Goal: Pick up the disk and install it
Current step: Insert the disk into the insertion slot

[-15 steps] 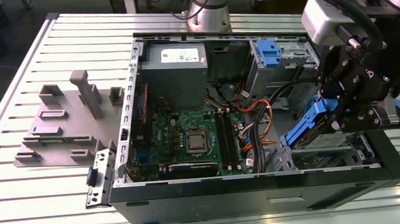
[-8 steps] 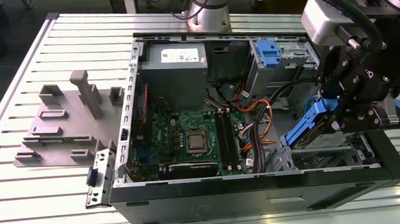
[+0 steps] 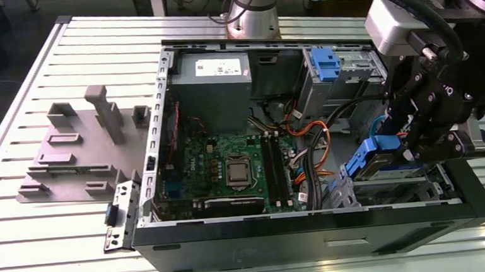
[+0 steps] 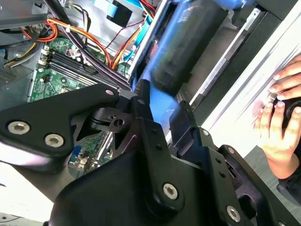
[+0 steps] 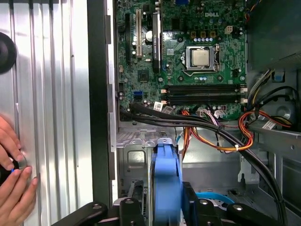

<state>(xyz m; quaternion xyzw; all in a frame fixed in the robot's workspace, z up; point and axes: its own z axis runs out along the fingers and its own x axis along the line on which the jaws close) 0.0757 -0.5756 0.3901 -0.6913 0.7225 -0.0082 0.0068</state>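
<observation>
My gripper (image 3: 407, 146) hangs over the open computer case's (image 3: 316, 232) corner on the exterior view's right, shut on the disk (image 3: 377, 156). The disk shows a blue plastic rail and a silver body, held on edge just above the drive bay (image 3: 397, 190) in that corner. In the first wrist view the blue rail of the disk (image 5: 165, 174) stands between my two black fingers (image 5: 190, 205), above the grey bay floor. The disk (image 4: 162, 89) appears as a blurred blue and dark shape ahead of the gripper (image 4: 157, 117) in the second wrist view.
Inside the case lie a green motherboard (image 3: 232, 168), orange and black cables (image 3: 310, 138), a grey box with a white sticker (image 3: 218, 71) and an upright silver cage with a blue latch (image 3: 326, 64). A grey fixture plate (image 3: 75, 159) lies outside. A person's hand (image 4: 277, 122) rests beside the case.
</observation>
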